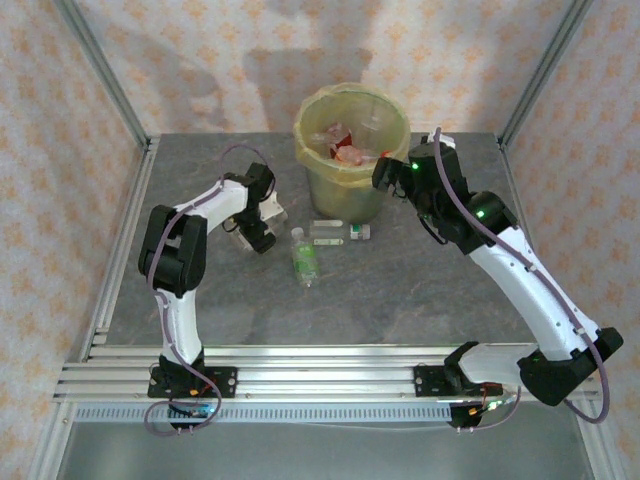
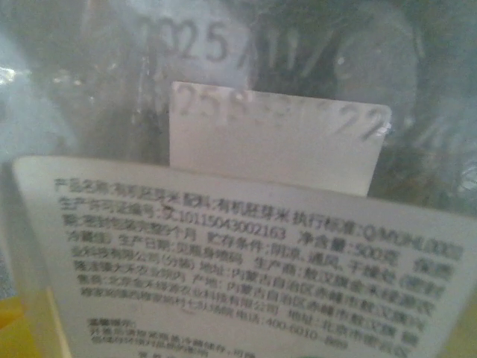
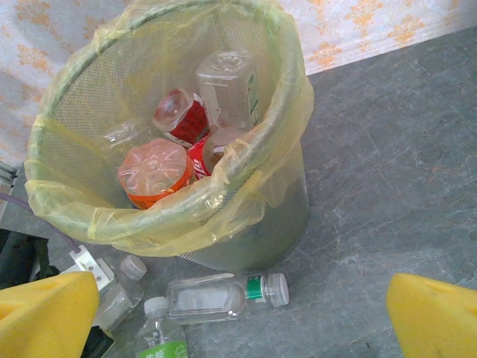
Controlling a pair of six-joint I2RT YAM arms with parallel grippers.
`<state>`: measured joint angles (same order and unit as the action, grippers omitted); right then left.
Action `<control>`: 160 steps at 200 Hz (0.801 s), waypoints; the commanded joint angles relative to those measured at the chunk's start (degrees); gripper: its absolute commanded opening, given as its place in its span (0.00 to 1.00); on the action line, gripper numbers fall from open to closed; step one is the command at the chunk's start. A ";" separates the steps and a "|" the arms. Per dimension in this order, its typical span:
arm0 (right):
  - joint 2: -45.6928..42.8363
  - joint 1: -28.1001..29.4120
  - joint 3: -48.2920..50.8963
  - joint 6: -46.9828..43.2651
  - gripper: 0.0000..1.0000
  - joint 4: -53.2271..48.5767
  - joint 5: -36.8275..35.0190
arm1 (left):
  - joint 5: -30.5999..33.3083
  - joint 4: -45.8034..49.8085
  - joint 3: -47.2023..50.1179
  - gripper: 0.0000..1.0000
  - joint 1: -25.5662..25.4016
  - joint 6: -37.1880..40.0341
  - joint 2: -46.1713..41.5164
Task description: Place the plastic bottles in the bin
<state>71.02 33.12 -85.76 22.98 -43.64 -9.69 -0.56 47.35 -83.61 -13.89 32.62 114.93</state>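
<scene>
Several plastic bottles (image 3: 153, 173) already lie in the bin (image 3: 67, 201); at least three other bottles (image 3: 223, 294) rest on the desk (image 3: 373, 186) at its near side, where the right pincer (image 3: 240, 324) hangs released above them; whether the left pincer (image 1: 262, 228) grips anything I cannot tell

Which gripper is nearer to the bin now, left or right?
Right. The right gripper is at the right side of the bin; the left gripper is apart from it, off to its left.

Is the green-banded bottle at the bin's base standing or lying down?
Lying down. The bottle rests on its side on the table, white cap pointing right, outside the bin.
</scene>
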 commanded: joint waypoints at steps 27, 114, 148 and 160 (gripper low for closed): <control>-2.04 0.41 1.43 0.75 0.99 0.84 -2.16 | 1.37 1.52 -1.19 0.86 0.10 -2.19 -1.33; -5.48 0.36 3.13 1.10 0.99 1.83 -3.60 | 3.68 4.12 -3.12 0.69 0.30 -5.08 -13.69; -5.90 0.36 3.19 0.96 0.99 2.00 -3.28 | 6.45 4.49 -4.77 0.68 0.36 -5.96 -19.87; -6.16 0.36 3.30 0.97 0.99 2.30 -3.06 | 7.51 4.85 -6.20 0.68 0.41 -6.38 -21.80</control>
<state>65.95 33.12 -82.78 23.42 -42.59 -11.22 2.94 49.95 -86.80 -13.89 28.03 97.10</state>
